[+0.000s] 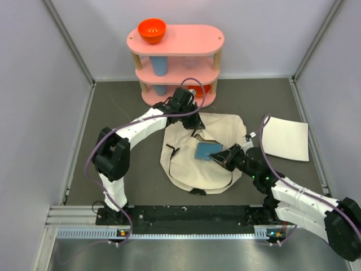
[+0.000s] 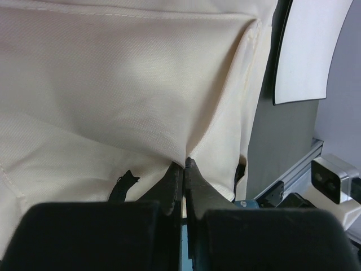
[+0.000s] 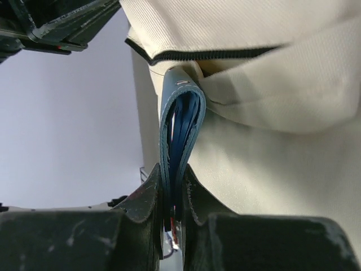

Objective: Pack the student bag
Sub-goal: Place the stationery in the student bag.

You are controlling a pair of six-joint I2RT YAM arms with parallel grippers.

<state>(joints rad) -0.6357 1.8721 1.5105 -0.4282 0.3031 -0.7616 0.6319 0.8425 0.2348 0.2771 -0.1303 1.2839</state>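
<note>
The cream student bag (image 1: pixel 189 169) lies flat in the middle of the table. At its far edge my left gripper (image 1: pixel 194 125) is shut on a fold of the bag's fabric (image 2: pixel 124 84), which puckers into the closed fingertips (image 2: pixel 184 164). My right gripper (image 1: pixel 225 157) is shut on a folded blue wallet (image 1: pixel 207 151) over the bag's middle. In the right wrist view the wallet (image 3: pixel 179 118) stands up from the jaws (image 3: pixel 174 175). Its folded end sits at the black zipper line (image 3: pixel 208 55) of the bag (image 3: pixel 271 158).
A pink three-tier shelf (image 1: pixel 176 42) stands at the back with an orange bowl (image 1: pixel 152 30) on top, a blue cup (image 1: pixel 159 66) on the middle tier and something orange (image 1: pixel 198 89) on the lowest. A flat white sheet (image 1: pixel 285 139) lies right of the bag.
</note>
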